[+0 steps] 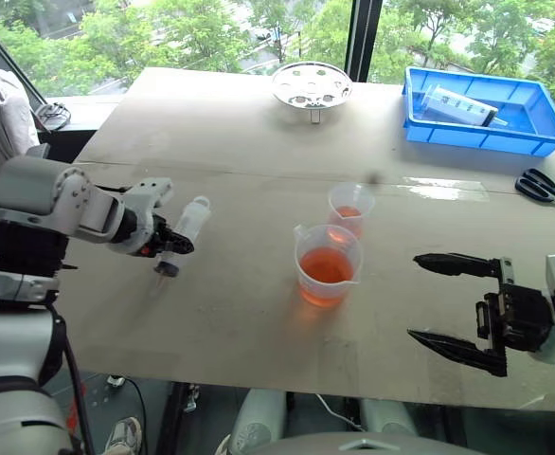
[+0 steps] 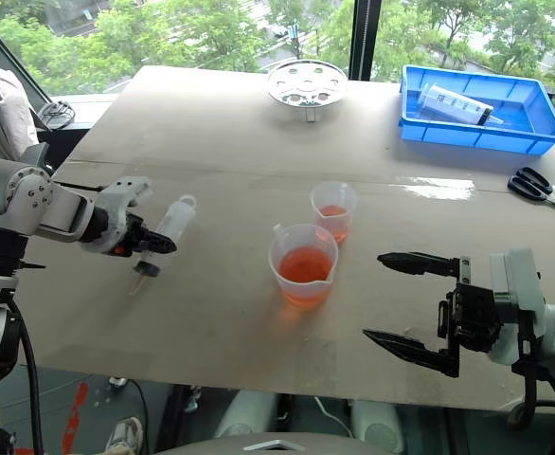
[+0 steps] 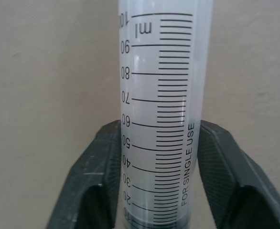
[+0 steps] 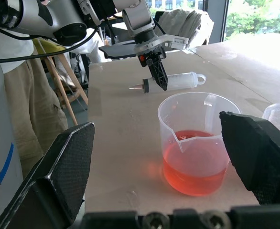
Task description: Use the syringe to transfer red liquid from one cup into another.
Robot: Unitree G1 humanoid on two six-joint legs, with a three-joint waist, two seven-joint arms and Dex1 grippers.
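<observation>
Left gripper (image 1: 164,248), at mid-left of the left eye view, pinches the syringe (image 1: 185,227) low on its barrel, near the tip, so the long plunger end could swing or slip in the jaws. Right gripper (image 1: 456,307), lower right, hangs spread wide and empty. Centre frame, the beaker (image 1: 327,264) of red liquid (image 1: 326,268) stands close to the smaller cup (image 1: 349,210); a careless sweep could topple both.

The left tool (image 1: 164,248) clamps a clear plastic syringe (image 1: 185,230) tilted over the beige tabletop (image 1: 221,142). A large spouted beaker of orange-red liquid (image 1: 327,265) stands just before a smaller clear cup (image 1: 350,210). The right tool (image 1: 453,309) gapes wide nearby.
</observation>
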